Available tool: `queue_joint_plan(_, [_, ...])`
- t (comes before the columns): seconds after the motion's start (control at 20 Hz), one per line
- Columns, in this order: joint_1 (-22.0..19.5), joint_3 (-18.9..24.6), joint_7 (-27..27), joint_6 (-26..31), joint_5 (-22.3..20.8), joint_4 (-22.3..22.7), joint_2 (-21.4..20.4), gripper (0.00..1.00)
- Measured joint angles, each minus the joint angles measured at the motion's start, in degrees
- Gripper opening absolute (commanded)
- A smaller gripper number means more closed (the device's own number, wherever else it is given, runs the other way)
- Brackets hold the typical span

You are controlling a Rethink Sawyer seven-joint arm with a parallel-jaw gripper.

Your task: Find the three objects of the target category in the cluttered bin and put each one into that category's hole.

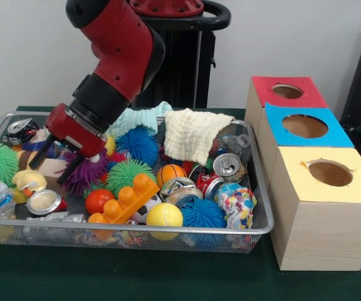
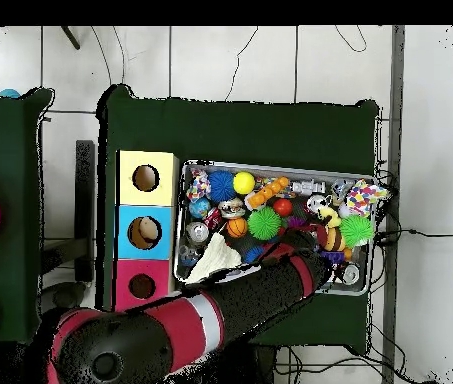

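Silver bin (image 1: 265, 229), perhaps purple spiky ball (image 1: 88, 174)

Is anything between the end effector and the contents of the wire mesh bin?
Nothing visible: the end effector hangs open inside the silver wire mesh bin, over the tan-and-brown block between the purple spiky ball and yellow rubber duck.

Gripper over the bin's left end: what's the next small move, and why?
Probably a short drop straight down. The gripper hangs open in the bin, fingers spread over the tan-and-brown block and holding nothing, so lowering should bracket something before closing.
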Motion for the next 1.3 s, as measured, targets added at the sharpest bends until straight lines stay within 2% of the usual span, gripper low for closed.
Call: queue_joint_plan(1.3, [1.23,-3.72,0.01,0.05,7.05,-0.60,5.74,1.00])
